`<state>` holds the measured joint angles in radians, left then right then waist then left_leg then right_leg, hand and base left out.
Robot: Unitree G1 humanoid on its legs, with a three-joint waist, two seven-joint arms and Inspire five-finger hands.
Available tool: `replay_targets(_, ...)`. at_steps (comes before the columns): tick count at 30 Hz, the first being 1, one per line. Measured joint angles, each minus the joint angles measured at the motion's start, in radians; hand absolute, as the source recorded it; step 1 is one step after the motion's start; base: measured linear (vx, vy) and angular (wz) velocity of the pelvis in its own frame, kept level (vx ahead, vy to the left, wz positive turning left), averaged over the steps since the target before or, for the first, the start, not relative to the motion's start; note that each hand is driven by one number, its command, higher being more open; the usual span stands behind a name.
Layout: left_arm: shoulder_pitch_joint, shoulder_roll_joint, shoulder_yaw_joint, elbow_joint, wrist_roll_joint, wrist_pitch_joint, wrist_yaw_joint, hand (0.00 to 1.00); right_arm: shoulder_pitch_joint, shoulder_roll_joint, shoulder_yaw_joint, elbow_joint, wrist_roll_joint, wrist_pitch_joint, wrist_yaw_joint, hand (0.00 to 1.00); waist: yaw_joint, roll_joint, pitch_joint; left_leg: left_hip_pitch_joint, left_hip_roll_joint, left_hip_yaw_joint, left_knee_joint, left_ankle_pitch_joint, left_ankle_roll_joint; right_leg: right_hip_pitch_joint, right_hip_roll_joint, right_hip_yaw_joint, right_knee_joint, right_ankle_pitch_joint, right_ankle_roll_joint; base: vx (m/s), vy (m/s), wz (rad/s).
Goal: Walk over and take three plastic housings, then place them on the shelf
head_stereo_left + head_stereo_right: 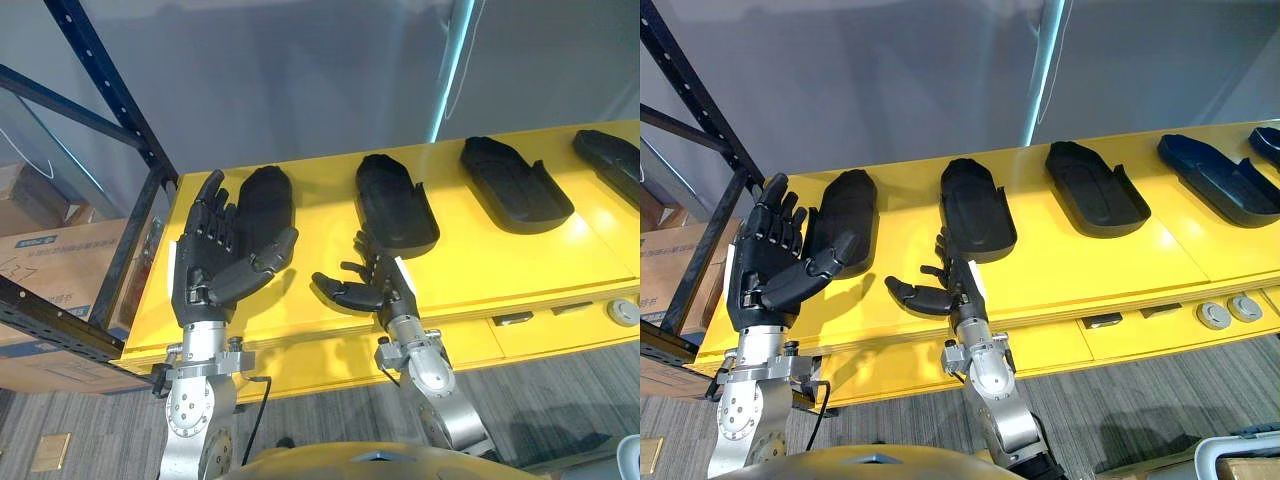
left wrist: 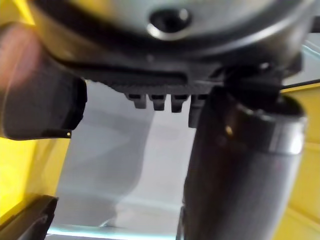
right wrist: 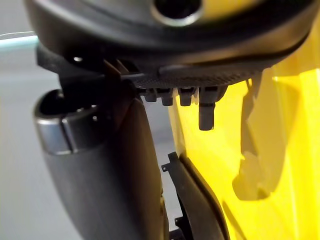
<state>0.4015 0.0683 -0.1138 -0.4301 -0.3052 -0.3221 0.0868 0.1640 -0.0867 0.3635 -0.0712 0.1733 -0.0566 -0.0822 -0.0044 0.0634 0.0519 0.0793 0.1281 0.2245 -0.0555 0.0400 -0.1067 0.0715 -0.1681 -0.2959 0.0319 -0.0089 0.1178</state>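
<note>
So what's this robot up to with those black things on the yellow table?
It stands at a yellow table where black plastic housings lie in a row, and it is meant to collect some. None is picked up yet. Its left robot hand is raised and open, holding nothing, in front of the leftmost housing. Its right robot hand is lower and open, fingers pointing at the near end of the second housing.
</note>
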Motion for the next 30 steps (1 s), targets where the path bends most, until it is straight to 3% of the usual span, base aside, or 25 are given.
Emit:
replay_targets(2,-0.004,0.0,0.001,0.0,0.001,0.0,0.02,1.0,0.0,-0.001,0.008,0.009,0.0,-0.057,0.075,1.0,0.002,0.0,0.0,0.0,0.0,-0.001,0.0,0.0,-0.001,0.001,0.0,-0.001,0.0,0.0,0.0,0.0,0.0,0.0)
replay_targets(7,-0.016,0.0,0.015,0.0,0.001,-0.002,0.047,1.0,-0.031,-0.04,0.028,0.008,0.041,-0.13,0.158,1.0,0.005,-0.005,0.002,0.003,0.0,-0.005,0.0,-0.001,-0.001,0.009,0.001,-0.005,0.0,0.0,0.0,0.0,0.0,0.01)
replay_targets(12,-0.054,0.0,0.068,-0.008,0.009,-0.024,0.074,1.0,-0.073,-0.047,-0.067,-0.089,0.039,-0.223,0.157,1.0,0.022,-0.011,0.005,0.016,0.002,-0.008,0.001,-0.002,-0.003,0.025,0.002,-0.005,0.0,0.0,0.0,-0.01,0.0,0.01)
replay_targets(17,-0.06,0.0,0.131,-0.054,0.165,-0.03,0.134,1.0,-0.092,-0.047,-0.199,-0.203,0.024,-0.293,0.13,1.0,0.016,-0.027,-0.005,0.017,0.002,-0.009,0.002,-0.002,-0.003,0.028,0.002,-0.006,0.0,0.0,0.0,0.0,0.0,0.01)
replay_targets(21,-0.057,-0.001,0.155,-0.059,0.222,-0.032,0.173,1.0,-0.086,-0.039,-0.284,-0.219,-0.05,-0.307,0.044,1.0,0.008,-0.032,-0.008,0.019,0.001,-0.012,0.002,-0.002,-0.003,0.032,0.001,-0.008,-0.001,0.0,0.0,0.0,0.001,0.02)
replay_targets(23,-0.043,-0.005,0.182,-0.049,0.354,-0.032,0.231,1.0,-0.041,-0.025,-0.341,-0.219,-0.107,-0.309,-0.03,1.0,0.007,-0.032,-0.007,0.018,0.001,-0.013,0.001,-0.002,-0.002,0.032,0.001,-0.01,-0.002,0.0,0.0,0.0,0.0,0.0)
replay_targets(25,0.011,-0.026,0.248,0.018,0.533,-0.047,0.402,1.0,0.078,0.017,-0.486,-0.184,-0.225,-0.308,-0.23,1.0,0.002,-0.027,-0.005,0.015,0.001,-0.013,-0.003,-0.002,-0.002,0.032,0.003,-0.011,-0.013,0.001,0.001,0.0,0.0,0.0)
replay_targets(30,0.058,-0.067,0.295,0.161,0.601,-0.076,0.598,1.0,0.174,0.059,-0.628,-0.031,-0.256,-0.305,-0.44,1.0,-0.002,-0.027,0.002,0.018,0.005,-0.003,-0.007,-0.004,-0.006,0.03,0.007,-0.004,-0.017,0.001,0.001,0.02,0.0,-0.05)
